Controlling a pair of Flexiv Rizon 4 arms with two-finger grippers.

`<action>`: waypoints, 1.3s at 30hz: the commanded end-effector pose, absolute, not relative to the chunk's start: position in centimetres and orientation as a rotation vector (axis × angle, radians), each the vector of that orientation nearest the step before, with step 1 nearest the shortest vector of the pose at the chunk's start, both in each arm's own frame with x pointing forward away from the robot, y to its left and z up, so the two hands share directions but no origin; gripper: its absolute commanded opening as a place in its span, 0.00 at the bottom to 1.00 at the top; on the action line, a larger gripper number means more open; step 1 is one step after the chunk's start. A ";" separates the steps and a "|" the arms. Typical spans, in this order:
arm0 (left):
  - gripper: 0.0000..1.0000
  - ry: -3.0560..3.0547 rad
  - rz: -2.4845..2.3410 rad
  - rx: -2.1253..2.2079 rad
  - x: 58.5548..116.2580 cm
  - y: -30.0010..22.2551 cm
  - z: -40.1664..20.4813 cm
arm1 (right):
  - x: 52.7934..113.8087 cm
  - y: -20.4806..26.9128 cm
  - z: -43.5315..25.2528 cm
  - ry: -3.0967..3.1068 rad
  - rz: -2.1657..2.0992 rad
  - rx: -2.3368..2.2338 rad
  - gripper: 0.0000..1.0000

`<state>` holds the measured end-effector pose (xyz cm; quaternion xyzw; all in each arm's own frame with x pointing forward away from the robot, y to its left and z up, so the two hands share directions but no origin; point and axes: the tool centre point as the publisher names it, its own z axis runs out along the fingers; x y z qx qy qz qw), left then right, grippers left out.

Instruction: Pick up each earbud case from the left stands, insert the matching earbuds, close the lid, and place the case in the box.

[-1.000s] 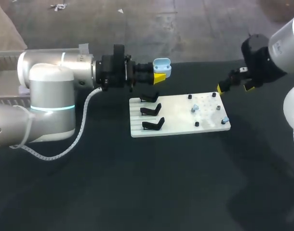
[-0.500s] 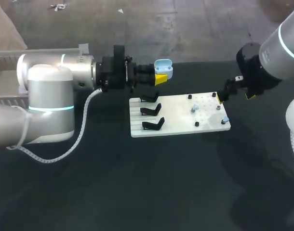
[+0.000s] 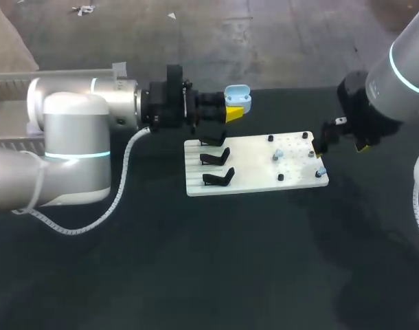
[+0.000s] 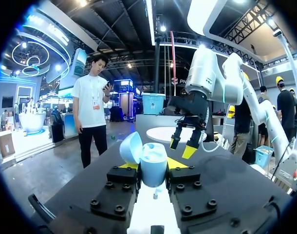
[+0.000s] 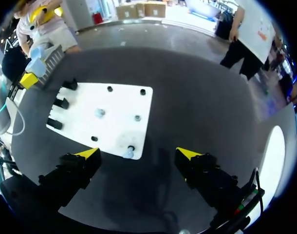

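My left gripper [image 3: 230,108] is shut on a light blue earbud case [image 3: 235,97] with its lid open, held in the air behind the white board [image 3: 254,180]. The left wrist view shows the case [image 4: 152,165] upright between the fingers of that gripper [image 4: 153,170]. Three black stands [image 3: 216,159] on the board's left side are bare. Small light blue earbuds [image 3: 278,155] sit on pegs at the right side. My right gripper [image 3: 341,141] hangs open over the board's right edge. In its own view that gripper [image 5: 138,154] is above an earbud [image 5: 128,153] at the board's [image 5: 109,87] near corner.
Several black pegs [image 3: 270,138] stick up from the board's right half. A ridged grey tray [image 3: 7,89] lies at the far left behind my left arm. Dark tabletop [image 3: 230,261] stretches in front of the board.
My left gripper has carried the case a little to the right. My right arm has come down and in toward the board's right edge, its jaws still wide.
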<state>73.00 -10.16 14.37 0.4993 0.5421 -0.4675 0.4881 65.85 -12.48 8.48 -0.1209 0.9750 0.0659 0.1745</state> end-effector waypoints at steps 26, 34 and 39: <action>0.00 1.314 -1.134 1.210 73.1 -10.3 14.2 | 65.6 -12.3 6.9 2.782 0.201 -0.322 1.00; 0.00 1.314 -1.134 1.210 73.1 -10.3 14.2 | 65.6 -12.3 6.9 2.782 0.201 -0.322 1.00; 0.00 1.314 -1.134 1.210 73.1 -10.3 14.2 | 65.6 -12.3 6.9 2.782 0.201 -0.322 1.00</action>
